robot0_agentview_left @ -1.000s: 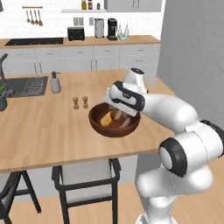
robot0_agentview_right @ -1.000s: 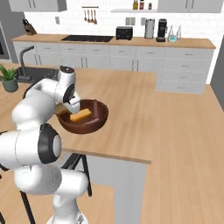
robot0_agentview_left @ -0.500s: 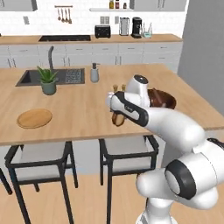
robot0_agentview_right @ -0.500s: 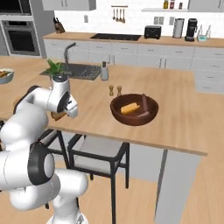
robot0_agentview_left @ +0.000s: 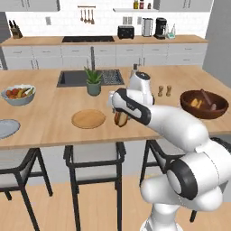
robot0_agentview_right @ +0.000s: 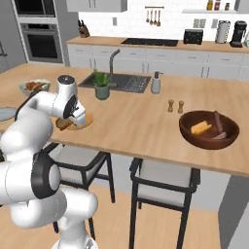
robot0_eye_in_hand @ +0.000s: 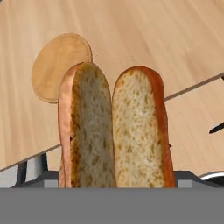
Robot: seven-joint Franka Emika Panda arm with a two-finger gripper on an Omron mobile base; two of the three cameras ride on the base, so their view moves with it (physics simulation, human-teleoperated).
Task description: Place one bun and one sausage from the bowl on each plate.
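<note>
My gripper point(robot0_agentview_left: 120, 113) is shut on a split bun point(robot0_agentview_left: 121, 119), holding it just above the counter. It hangs right of the flat tan wooden plate point(robot0_agentview_left: 88, 118). From the hand view the bun point(robot0_eye_in_hand: 113, 131) shows its two cut halves, with the tan plate point(robot0_eye_in_hand: 61, 65) beyond it. The pale-rimmed plate point(robot0_agentview_left: 4, 127) lies at the far left edge. The dark wooden bowl point(robot0_agentview_left: 204, 104) stands far to the right, holding another bun point(robot0_agentview_right: 201, 128) and two sausages point(robot0_agentview_right: 218, 122). In the right base view the gripper point(robot0_agentview_right: 68, 121) hovers over the tan plate point(robot0_agentview_right: 83, 124).
A pale fruit bowl point(robot0_agentview_left: 18, 94) sits at the left. A potted plant point(robot0_agentview_left: 94, 83) stands by the sink point(robot0_agentview_left: 72, 79), with two shakers point(robot0_agentview_left: 164, 90) further right. Stools point(robot0_agentview_left: 94, 158) stand under the counter's front edge.
The base has driven left along the counter, so the whole scene shifted. The bun has travelled with the gripper from the bowl to beside the tan plate.
</note>
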